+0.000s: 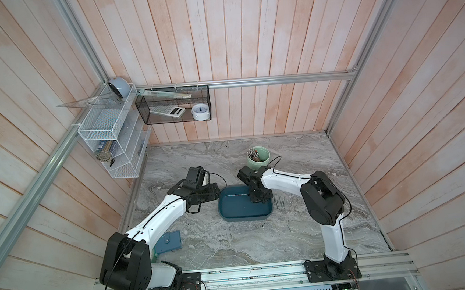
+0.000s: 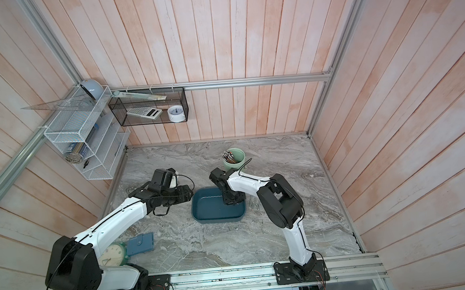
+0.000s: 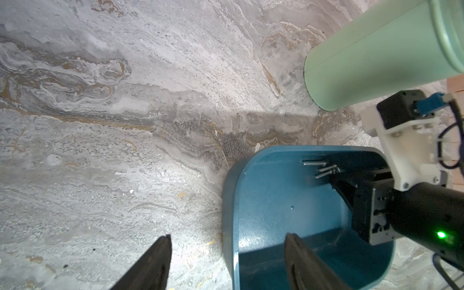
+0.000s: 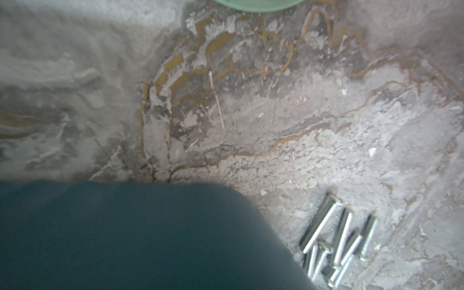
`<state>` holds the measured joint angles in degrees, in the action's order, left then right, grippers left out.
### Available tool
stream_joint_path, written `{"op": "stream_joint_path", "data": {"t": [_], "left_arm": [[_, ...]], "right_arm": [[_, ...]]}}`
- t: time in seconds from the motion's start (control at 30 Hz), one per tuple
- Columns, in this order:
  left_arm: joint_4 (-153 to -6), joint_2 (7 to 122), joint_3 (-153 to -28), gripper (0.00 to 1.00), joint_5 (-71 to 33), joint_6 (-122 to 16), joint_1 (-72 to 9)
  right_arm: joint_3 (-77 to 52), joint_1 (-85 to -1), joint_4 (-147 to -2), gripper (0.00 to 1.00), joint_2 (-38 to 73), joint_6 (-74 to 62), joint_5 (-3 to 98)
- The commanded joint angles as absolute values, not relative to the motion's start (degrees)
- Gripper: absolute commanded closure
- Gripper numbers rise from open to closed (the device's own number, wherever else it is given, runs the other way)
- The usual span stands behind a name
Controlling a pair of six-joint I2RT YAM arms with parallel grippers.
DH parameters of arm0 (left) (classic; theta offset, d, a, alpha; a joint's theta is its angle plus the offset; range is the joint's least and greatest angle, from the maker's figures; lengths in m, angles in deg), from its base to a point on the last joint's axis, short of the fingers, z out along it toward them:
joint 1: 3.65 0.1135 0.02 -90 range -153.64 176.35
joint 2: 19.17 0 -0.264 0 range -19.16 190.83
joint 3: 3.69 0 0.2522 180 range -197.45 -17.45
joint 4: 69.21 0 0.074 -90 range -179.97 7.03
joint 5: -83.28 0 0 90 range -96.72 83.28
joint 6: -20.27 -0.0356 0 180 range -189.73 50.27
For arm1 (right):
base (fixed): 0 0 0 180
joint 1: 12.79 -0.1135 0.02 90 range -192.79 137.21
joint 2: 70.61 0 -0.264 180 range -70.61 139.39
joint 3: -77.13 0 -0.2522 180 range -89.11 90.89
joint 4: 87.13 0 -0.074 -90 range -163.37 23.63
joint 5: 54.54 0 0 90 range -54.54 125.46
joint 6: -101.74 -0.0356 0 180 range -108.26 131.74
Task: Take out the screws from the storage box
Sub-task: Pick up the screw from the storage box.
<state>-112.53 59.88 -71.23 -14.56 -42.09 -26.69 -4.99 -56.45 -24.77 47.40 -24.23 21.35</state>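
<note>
The storage box is a shallow teal tray in mid-table, seen in both top views. Three screws lie in its far corner. My right gripper reaches down into that corner and is shut, its tips pinched on the head end of a screw. Several more screws lie in a heap on the table just right of the tray. My left gripper is open and hovers well above the table, just left of the tray, touching nothing.
A pale green cup of brownish sticks stands behind the tray, close to the right arm's wrist. A flat blue-grey case and a green clock lie at the front left by the left arm. Wire shelves hang on the left wall.
</note>
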Motion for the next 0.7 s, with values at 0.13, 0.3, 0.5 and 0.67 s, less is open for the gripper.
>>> {"op": "stream_joint_path", "data": {"t": [0.13,0.3,0.5,0.67], "left_arm": [[-111.86,59.69,-71.95,0.24,-13.27,-42.48,-26.94],[-111.75,59.5,-71.95,0.24,-13.13,-42.49,-26.94],[-111.8,59.58,-71.95,0.24,-13.0,-42.42,-26.94],[-111.72,59.58,-71.95,0.23,-12.86,-42.57,-26.94]], "right_arm": [[-7.75,-56.39,-23.45,0.93,45.93,-26.18,25.28],[-9.36,-56.55,-25.45,0.93,39.68,-27.36,24.23],[-9.55,-57.23,-26.93,0.93,36.32,-27.64,25.01],[-9.75,-57.53,-28.27,0.93,35.33,-27.81,26.1]]}}
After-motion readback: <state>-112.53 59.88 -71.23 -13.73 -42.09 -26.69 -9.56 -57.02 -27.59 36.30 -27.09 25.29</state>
